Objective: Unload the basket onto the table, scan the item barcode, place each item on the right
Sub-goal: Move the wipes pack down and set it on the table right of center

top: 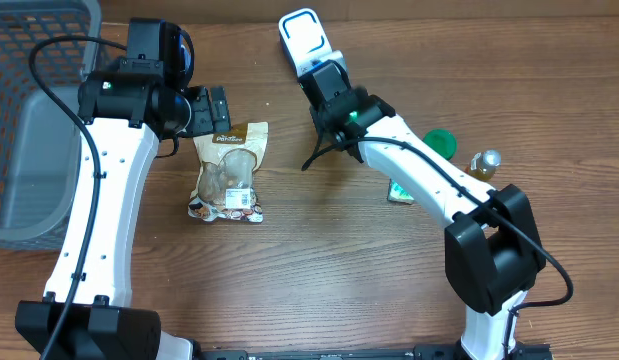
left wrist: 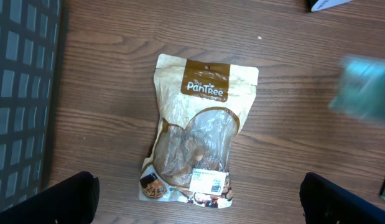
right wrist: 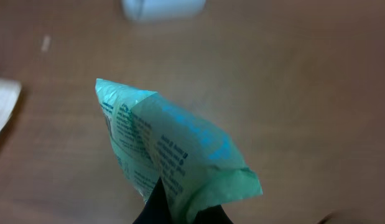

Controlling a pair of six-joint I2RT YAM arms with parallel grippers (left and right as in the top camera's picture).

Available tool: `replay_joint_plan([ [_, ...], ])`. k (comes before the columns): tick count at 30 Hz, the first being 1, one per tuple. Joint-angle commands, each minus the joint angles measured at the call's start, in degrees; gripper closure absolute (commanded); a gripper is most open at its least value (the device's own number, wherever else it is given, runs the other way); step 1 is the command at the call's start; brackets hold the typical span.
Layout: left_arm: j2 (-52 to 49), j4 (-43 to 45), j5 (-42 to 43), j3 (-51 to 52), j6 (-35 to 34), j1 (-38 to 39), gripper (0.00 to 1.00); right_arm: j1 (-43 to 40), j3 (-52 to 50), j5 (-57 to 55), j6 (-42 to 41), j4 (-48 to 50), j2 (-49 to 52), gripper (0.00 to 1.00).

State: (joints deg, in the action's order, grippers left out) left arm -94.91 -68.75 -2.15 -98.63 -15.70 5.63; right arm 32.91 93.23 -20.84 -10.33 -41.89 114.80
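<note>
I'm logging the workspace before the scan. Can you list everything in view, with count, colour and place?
snack pouch: 1, tan and brown with a clear window, flat on the table left of centre
green packet: 1, light green, held above the table
scanner: 1, white and blue, far edge near the middle
basket: 1, grey mesh, far left
round lid-like thing: 1, green, right side
small bottle: 1, amber with a silver cap, just right of the round thing
flat packet: 1, green, partly under the right arm
table: 1, brown wood
left fingers: 2, black, open, above the snack pouch
right fingers: black, shut on the green packet
</note>
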Motion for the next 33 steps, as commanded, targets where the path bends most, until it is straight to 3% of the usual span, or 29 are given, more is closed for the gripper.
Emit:
replay_joint_plan([
  [1,-0.44,0.04,0.28,0.02,0.48,0.17,0.01,-2.47,0.04,20.35,-15.39,-5.55,-0.85,0.96],
  [6,-0.44,0.07,0.28,0.02,0.48,0.17,0.0,-4.61,0.04,23.87,-15.39,-12.15,-0.79,0.96],
  [8,-0.44,0.04,0.28,0.02,0.48,0.17,0.0,-5.79,0.04,23.87,-15.39,-13.4,-0.79,0.91],
  [10,-0.44,0.04,0.28,0.02,0.48,0.17,0.0,-6.82,0.04,23.89,-15.39,-14.25,-0.79,0.75],
  [13,-0.44,0.04,0.28,0.02,0.48,0.17,0.0,-7.74,0.04,23.89,-15.37,-14.36,-0.79,0.39],
  [14,-0.44,0.04,0.28,0.02,0.48,0.17,0.01,-7.8,0.04,23.91,-15.37,-14.08,-0.79,0.37],
  [19,-0.44,0.04,0.28,0.02,0.48,0.17,0.01,-7.74,-0.94,23.93,-15.37,-9.55,-0.68,0.38],
  [33,-0.44,0.04,0.28,0.02,0.48,0.17,0.0,-6.58,-9.97,24.81,-14.91,0.81,1.33,0.55],
])
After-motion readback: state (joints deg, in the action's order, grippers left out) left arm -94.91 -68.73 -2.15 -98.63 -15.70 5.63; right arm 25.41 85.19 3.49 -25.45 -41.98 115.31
